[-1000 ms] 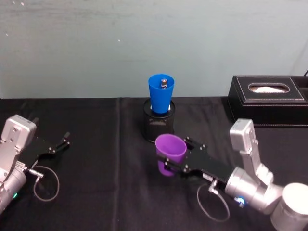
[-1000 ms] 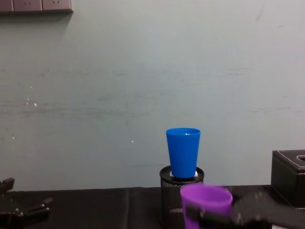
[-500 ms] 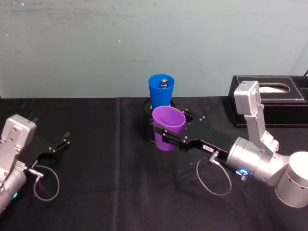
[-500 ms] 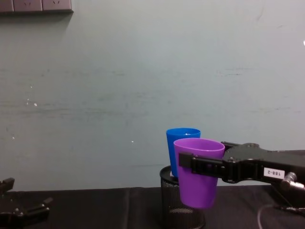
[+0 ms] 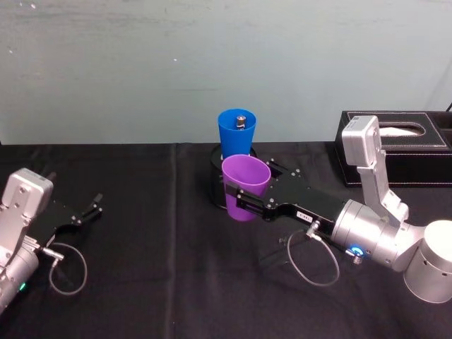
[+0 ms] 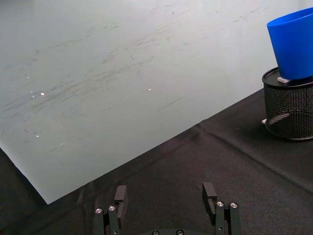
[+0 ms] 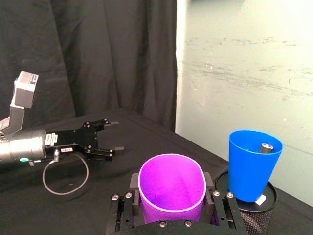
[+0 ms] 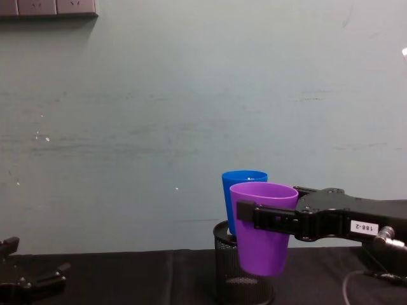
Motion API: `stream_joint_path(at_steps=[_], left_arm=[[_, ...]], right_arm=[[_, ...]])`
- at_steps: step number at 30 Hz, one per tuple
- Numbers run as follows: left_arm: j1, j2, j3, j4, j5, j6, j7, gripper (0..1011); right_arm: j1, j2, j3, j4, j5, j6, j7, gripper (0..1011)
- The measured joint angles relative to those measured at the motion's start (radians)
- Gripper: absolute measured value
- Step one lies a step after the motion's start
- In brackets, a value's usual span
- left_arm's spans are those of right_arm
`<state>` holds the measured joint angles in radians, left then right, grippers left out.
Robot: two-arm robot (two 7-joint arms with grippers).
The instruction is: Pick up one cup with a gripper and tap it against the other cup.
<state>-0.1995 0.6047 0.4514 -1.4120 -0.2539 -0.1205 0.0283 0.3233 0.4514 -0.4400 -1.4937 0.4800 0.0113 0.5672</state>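
Note:
The purple cup point(image 5: 246, 178) hangs above the table, upright, with my right gripper point(image 5: 251, 198) shut on its sides. It hovers just in front of the blue cup point(image 5: 236, 135), which stands on a black wire-mesh holder point(image 5: 214, 180). From the chest, the purple cup point(image 8: 264, 238) overlaps the blue cup point(image 8: 245, 180). The right wrist view shows a small gap between the purple cup point(image 7: 171, 188) and the blue cup point(image 7: 252, 166). A small metal piece lies inside the blue cup. My left gripper point(image 5: 88, 208) hangs open above the table at far left.
A black tissue box point(image 5: 395, 148) stands at the back right beside the right arm. Thin cable loops point(image 5: 311, 265) hang from both wrists. A pale wall rises behind the black-clothed table point(image 5: 155, 282). The mesh holder point(image 6: 288, 110) is far from the left gripper point(image 6: 166, 192).
My right gripper has lifted the purple cup off the table and carried it back toward the blue cup, then edged slightly closer. The left arm has not moved.

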Motion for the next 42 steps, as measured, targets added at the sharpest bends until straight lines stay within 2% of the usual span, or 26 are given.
stream_joint_path(at_steps=[42], left_arm=[[0.000, 0.000, 0.000, 0.000, 0.000, 0.000, 0.000, 1000]], right_arm=[[-0.001, -0.003, 0.002, 0.006, -0.002, -0.005, 0.005, 728]])
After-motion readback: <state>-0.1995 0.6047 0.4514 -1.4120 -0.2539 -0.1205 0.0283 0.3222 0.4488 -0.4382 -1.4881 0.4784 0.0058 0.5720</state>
